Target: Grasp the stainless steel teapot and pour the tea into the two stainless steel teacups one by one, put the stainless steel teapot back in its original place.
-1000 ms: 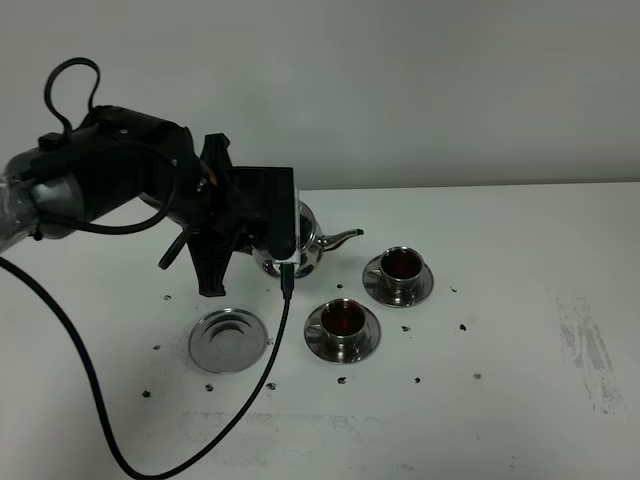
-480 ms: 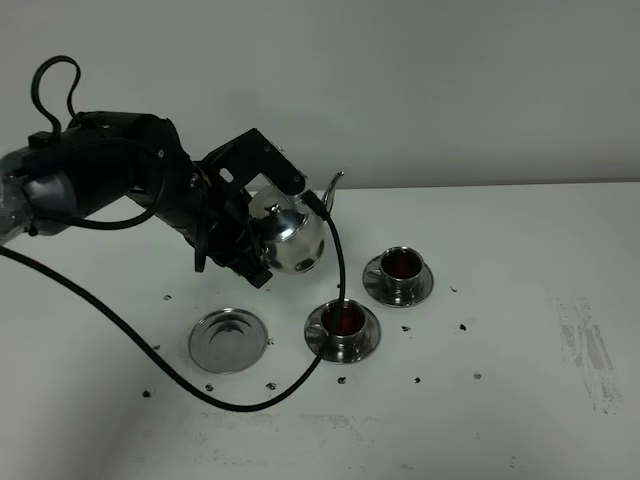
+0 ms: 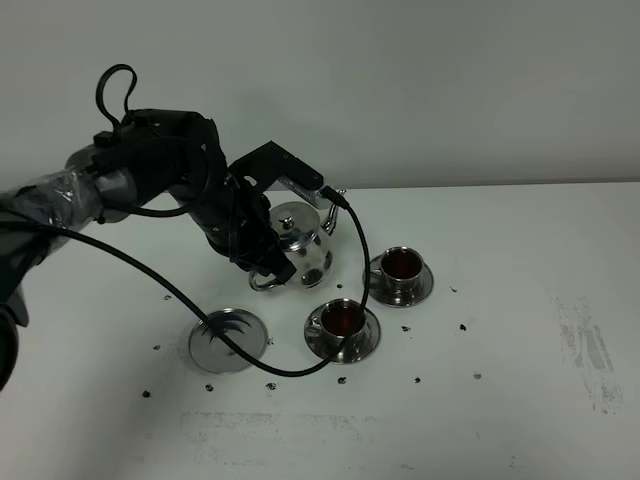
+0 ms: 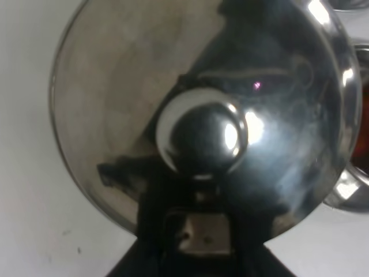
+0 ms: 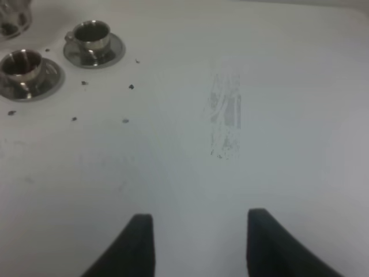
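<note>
Small dark marks are scattered over the white desk [image 3: 520,400] nearest the camera, around everything that matters. Just behind them sits the ridged steel disc [image 3: 228,341], bare, with the arm's black cable [image 3: 150,275] draped across it. That's the teapot's home spot, and I'd guess it's empty because the pot is in the air.

Next back is the near teacup [image 3: 342,321] on its saucer, dark tea showing inside. Behind it and to the right is the far teacup [image 3: 401,264], also with tea in it, so my read is that both pours are done and what's left is setting the pot down on the disc.

The stainless steel teapot [image 3: 298,250] hangs above the desk between the disc and the cups, roughly upright with its lid knob up and the thin spout pointing up and away, which makes sense if you don't want any more dribbling out. The left gripper [image 3: 262,262] has it by the loop handle side, fingers clenched on it. The left wrist view is basically all domed lid and knob [image 4: 202,135], so the camera looks straight down on the pot.

The right gripper [image 5: 199,245] hovers over bare desk well away from the cups, fingers apart, holding nothing, out of the way.
</note>
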